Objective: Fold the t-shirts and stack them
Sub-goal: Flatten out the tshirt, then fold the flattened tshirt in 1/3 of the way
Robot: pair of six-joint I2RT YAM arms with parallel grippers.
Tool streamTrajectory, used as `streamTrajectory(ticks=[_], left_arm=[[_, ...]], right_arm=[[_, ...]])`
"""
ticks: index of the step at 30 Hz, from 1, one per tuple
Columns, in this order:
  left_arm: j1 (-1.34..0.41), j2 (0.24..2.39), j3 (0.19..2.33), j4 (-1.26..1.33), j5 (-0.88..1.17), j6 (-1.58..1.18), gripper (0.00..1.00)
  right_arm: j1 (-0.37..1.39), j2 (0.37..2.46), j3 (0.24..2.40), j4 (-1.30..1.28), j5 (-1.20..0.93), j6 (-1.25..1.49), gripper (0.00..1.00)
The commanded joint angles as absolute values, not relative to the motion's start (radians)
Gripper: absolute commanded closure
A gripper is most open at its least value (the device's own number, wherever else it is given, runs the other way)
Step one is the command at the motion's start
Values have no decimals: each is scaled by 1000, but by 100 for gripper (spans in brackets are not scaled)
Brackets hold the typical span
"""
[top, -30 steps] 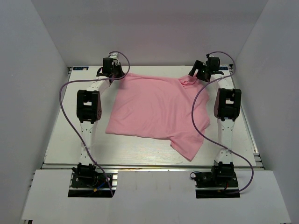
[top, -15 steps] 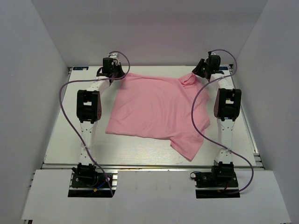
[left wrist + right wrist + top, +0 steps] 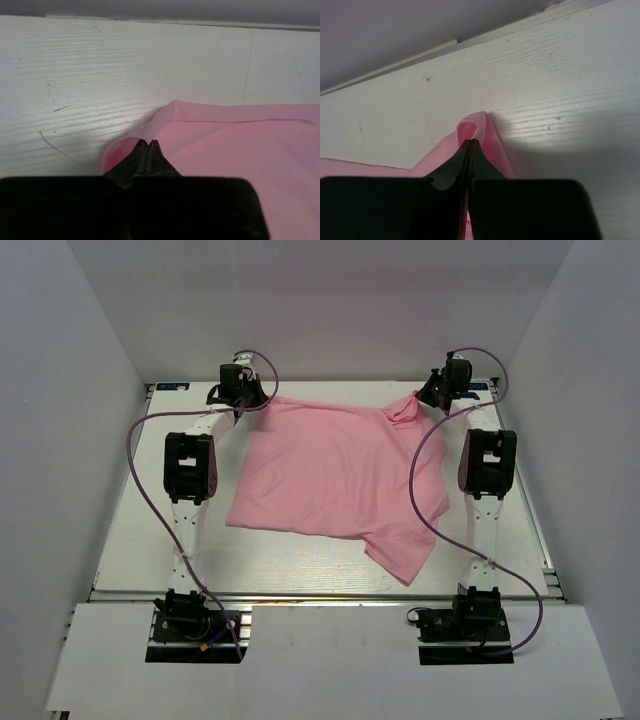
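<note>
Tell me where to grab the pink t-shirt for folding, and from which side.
I'd take the t-shirt by its two far corners, coming in low from the near side. It lies flat and thin on the table, so only a corner bunched into a small fold gives something to pinch. The left jaws and right jaws are shut on such folds there.

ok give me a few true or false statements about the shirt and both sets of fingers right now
1. The left fingers are shut on an edge of the shirt. True.
2. The right fingers hang open above the shirt. False: they are shut, pinching a fold of it.
3. The shirt is folded into a neat stack. False: it lies spread out on the table.
4. The shirt is plain pink, with no print showing. True.
</note>
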State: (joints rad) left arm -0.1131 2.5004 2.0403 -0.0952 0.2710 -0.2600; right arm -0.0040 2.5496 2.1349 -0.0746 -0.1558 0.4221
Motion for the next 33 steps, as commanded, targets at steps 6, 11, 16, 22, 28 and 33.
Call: streamTrajectory(ticks=[6, 11, 16, 22, 28, 33], left_arm=[[-109, 2329, 1901, -89, 278, -236, 100], [-109, 2211, 1734, -67, 268, -227, 100], [-109, 2112, 1609, -58, 259, -218, 100], [-81, 2037, 1568, -83, 209, -218, 100], [-58, 2028, 1568, -139, 229, -236, 100], [-48, 1994, 1517, -160, 247, -236, 100]], right_arm=[[-2, 2229, 1850, 37, -190, 397, 100], [-2, 2010, 1537, 110, -187, 443, 100], [-3, 1836, 1375, 106, -129, 462, 100], [-3, 1672, 1253, 26, -54, 459, 100], [-2, 1576, 1137, -44, -23, 469, 100], [-3, 1513, 1075, -100, -32, 488, 100]])
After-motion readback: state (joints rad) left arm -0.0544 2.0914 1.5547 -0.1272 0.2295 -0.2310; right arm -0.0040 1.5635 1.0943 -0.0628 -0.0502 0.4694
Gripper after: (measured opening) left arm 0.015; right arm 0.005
